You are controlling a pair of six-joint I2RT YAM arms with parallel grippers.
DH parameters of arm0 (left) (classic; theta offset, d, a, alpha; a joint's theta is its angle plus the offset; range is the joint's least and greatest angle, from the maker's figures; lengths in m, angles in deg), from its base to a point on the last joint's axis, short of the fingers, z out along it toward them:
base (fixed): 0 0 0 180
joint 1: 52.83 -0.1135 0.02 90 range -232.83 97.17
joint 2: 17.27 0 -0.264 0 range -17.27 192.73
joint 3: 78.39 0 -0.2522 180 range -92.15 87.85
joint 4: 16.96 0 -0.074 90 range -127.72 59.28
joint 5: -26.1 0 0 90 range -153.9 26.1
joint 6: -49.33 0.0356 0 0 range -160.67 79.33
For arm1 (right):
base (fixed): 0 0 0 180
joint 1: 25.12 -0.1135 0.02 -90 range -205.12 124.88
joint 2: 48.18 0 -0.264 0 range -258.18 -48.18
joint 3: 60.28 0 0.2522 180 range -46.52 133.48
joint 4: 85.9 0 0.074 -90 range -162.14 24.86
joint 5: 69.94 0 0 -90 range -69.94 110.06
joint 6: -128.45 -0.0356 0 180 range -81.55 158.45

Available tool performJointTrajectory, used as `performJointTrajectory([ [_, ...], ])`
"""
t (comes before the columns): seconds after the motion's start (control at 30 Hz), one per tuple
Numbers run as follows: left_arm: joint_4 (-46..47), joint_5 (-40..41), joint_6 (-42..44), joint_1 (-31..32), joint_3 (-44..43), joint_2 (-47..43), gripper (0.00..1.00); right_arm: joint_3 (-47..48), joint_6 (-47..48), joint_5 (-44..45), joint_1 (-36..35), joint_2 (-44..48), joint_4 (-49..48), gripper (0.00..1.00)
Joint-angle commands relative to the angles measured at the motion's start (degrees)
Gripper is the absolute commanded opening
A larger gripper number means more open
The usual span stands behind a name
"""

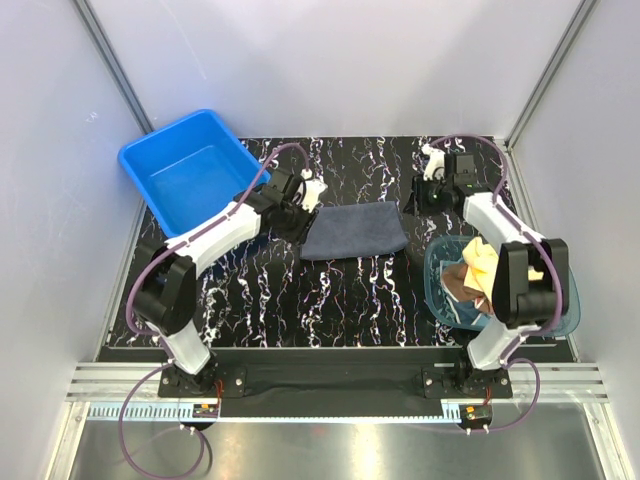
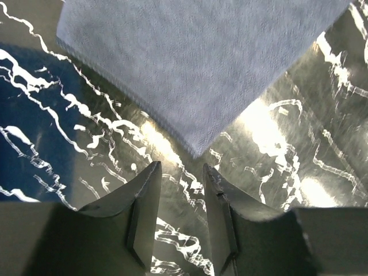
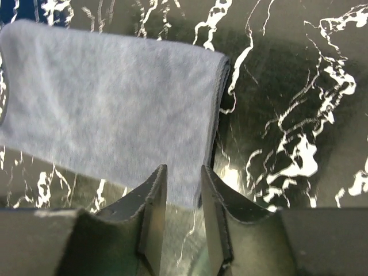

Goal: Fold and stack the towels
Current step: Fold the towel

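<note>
The folded dark navy-grey cloth towel (image 1: 355,230) is laid mid-way on the black, white-veined worktop (image 1: 300,300), its long axis left to right. Its near-left corner is seen just ahead of the left claw (image 2: 181,167), and its right end just ahead of the right claw (image 3: 184,168). Both claws are spread and empty.

A folded navy-grey towel (image 1: 355,230) lies flat mid-table between the left gripper (image 1: 302,222) and the right gripper (image 1: 417,200). A blue tub (image 1: 135,160) sits far left. Near right, a teal bowl (image 1: 435,288) holds a yellow towel (image 1: 480,258) and a brown towel (image 1: 462,282).
</note>
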Motion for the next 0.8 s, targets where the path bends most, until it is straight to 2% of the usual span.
performJointTrajectory([
  [0.0,8.2,-1.4,-5.5,0.3,3.0,-0.1,0.4,4.9,-4.9,0.5,-0.4,-6.2,4.3,0.36],
  [0.13,12.0,-0.5,-11.0,0.4,4.8,2.3,0.39,6.9,-6.7,-0.5,-0.3,-12.6,3.7,0.29],
  [0.23,12.2,3.4,-13.8,0.3,4.8,4.3,0.37,7.1,-9.0,-0.1,-0.4,-15.1,3.2,0.26],
  [0.37,7.3,13.9,-16.5,0.3,3.7,6.3,0.38,6.1,-12.4,3.8,-0.5,-13.1,6.4,0.25],
  [0.5,1.4,23.1,-20.4,0.3,1.0,7.7,0.37,0.7,-15.7,2.2,-0.6,-7.8,4.7,0.27],
  [0.6,2.0,21.8,-22.4,0.4,1.5,3.9,0.38,-1.8,-16.6,-0.4,-0.6,-5.9,4.1,0.27],
  [0.73,6.1,18.4,-25.8,0.5,3.6,-2.5,0.47,-0.6,-16.2,2.5,-0.6,-6.4,7.0,0.27],
  [0.77,6.9,15.4,-26.5,0.5,4.0,-3.2,0.48,-0.3,-16.4,2.5,-0.6,-6.6,7.6,0.27],
])
